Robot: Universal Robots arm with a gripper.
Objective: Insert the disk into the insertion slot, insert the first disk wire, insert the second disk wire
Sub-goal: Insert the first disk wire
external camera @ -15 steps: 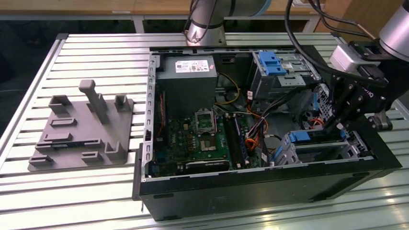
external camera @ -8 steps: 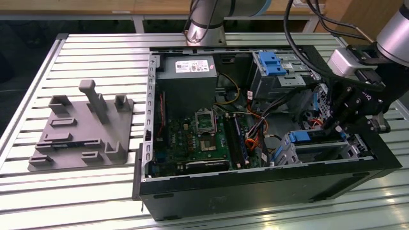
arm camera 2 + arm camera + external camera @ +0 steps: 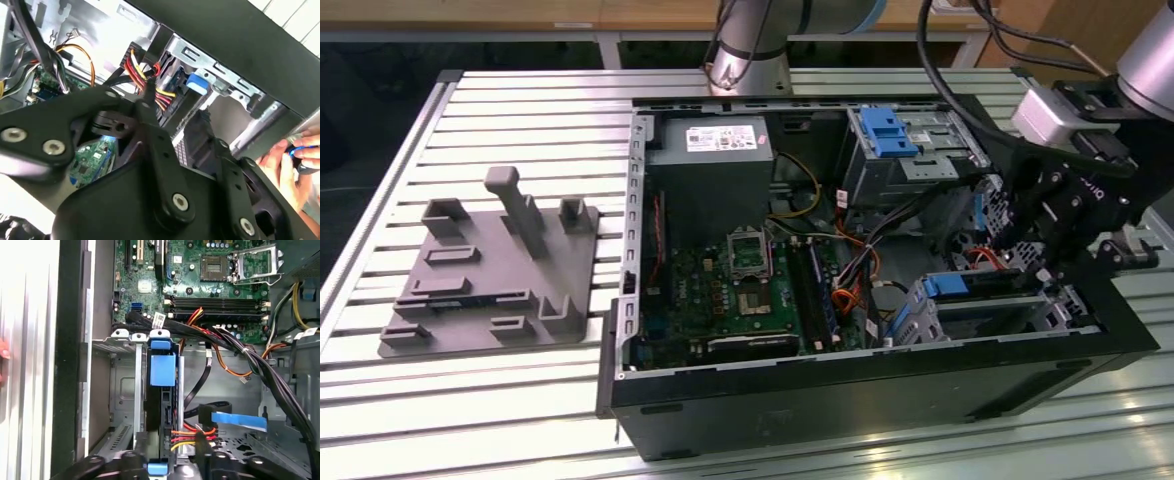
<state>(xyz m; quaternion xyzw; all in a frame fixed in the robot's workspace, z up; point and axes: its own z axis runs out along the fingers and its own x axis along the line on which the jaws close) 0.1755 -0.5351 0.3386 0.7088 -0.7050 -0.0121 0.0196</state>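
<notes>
The disk (image 3: 162, 369), in its bright blue carrier, stands on edge inside the insertion slot (image 3: 122, 390), a low silver cage at the case's corner. In the exterior view the disk (image 3: 950, 287) and the slot (image 3: 994, 318) lie under my black gripper (image 3: 1041, 262), which hangs low into the case. A red, yellow and orange wire bundle (image 3: 189, 432) ends in a black plug right beside the disk, at my gripper (image 3: 165, 466). A second wire with a blue flat tag (image 3: 238, 421) lies just beside it. The same coloured wires (image 3: 145, 70) run past my gripper (image 3: 150, 145).
A taller grey cage with a blue latch (image 3: 894, 135) stands behind the slot. The motherboard (image 3: 747, 290) and power supply (image 3: 714, 150) fill the case's other half. Thick black cables (image 3: 260, 365) cross above the slot. A grey fixture plate (image 3: 494, 280) lies at the exterior view's left. A person's hand (image 3: 292, 160) is outside the case wall.
</notes>
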